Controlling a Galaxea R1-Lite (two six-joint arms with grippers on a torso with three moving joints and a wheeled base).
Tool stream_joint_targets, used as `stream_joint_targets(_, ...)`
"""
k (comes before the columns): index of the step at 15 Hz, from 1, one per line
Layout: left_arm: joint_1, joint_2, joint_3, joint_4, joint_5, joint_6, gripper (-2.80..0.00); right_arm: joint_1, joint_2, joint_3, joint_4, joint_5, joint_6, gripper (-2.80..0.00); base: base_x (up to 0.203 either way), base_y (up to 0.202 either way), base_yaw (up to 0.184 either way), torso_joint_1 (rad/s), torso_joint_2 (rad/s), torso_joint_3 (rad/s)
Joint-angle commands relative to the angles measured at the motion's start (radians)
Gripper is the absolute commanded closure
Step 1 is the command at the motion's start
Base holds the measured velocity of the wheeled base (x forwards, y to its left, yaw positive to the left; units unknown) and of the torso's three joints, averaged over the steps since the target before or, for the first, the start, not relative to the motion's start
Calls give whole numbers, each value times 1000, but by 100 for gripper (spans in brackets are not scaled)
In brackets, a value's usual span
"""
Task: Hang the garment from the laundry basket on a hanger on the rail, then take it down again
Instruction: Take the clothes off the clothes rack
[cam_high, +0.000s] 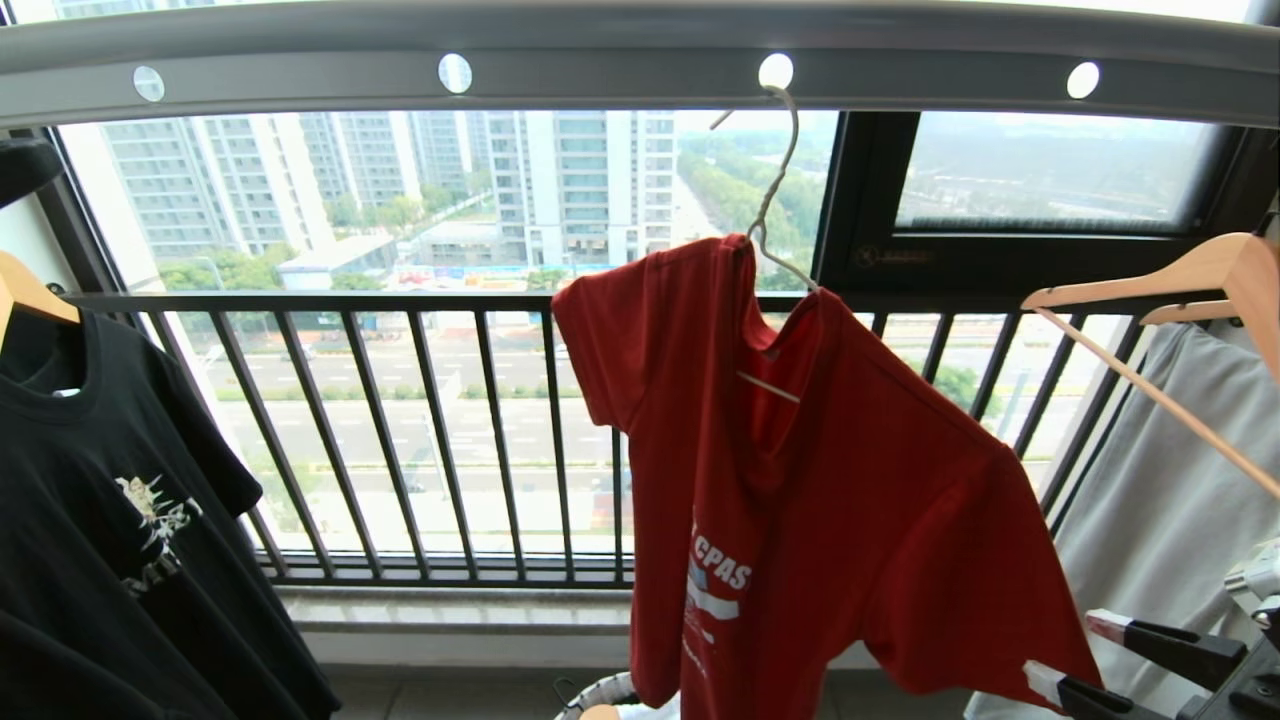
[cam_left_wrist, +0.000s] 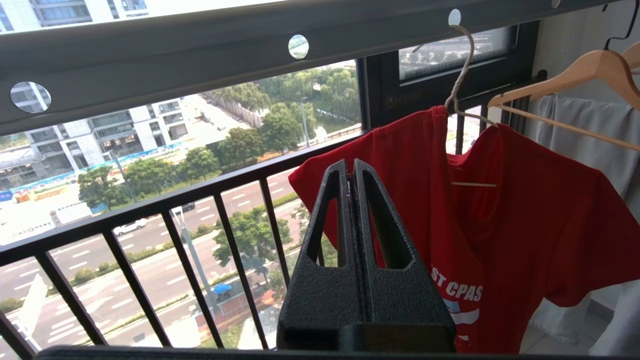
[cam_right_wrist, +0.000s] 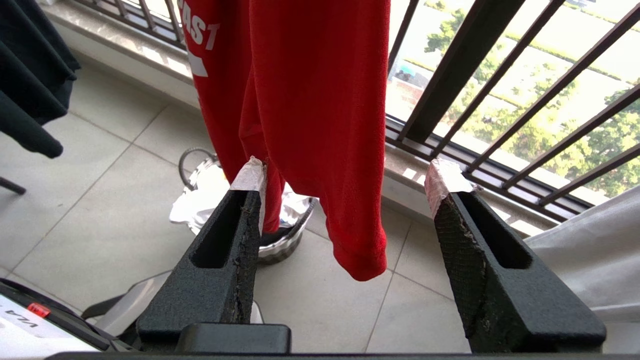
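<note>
Red garment askew on the hanger — right gripper agape, empty, beside its hem — left gripper pinched closed on nothing.

High-rise apt balcony: drying rail, black railing, hung clothes, city below.

You see the red T-shirt, white lettering and a white-and-blue print low on its front, draped unevenly on the thin cream-white wire hanger, which sits tilted. The hanger's long hook passes through a round hole in the grey metal rail. Below the shirt's hem on the tiled floor stands the white woven laundry basket, dark-rimmed, with white cloth inside
</note>
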Motion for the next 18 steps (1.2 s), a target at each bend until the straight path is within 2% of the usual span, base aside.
stream_joint_targets(1,-2,1,0,-2,-3,1,0,-1,-65,-66,50,3,0,-280,0,0,0,0,0,0)
stream_joint_targets(3,-6,0,0,-1,-3,1,0,-1,-82,-138,117,3,0,-280,0,0,0,0,0,0)
stream_joint_targets(4,-6,0,0,0,-3,1,0,-1,-90,-163,130,1,0,0,0,0,0,0,0,0)
stream_joint_targets(9,-8,0,0,3,-3,1,0,-1,-52,-258,137,-1,0,0,0,0,0,0,0,0)
stream_joint_targets(13,-29,6,0,3,-3,-1,0,0,86,-398,137,-1,-6,0,0,0,0,0,0,0)
stream_joint_targets(16,-37,9,0,0,-1,-2,0,4,182,-486,133,6,-59,0,0,0,0,0,0,0)
stream_joint_targets(17,-41,10,0,0,-1,-3,0,4,202,-505,132,6,-85,-280,0,0,0,0,0,0)
stream_joint_targets(18,-46,12,0,0,-1,-3,0,4,214,-519,131,7,-116,-280,0,0,0,0,0,0)
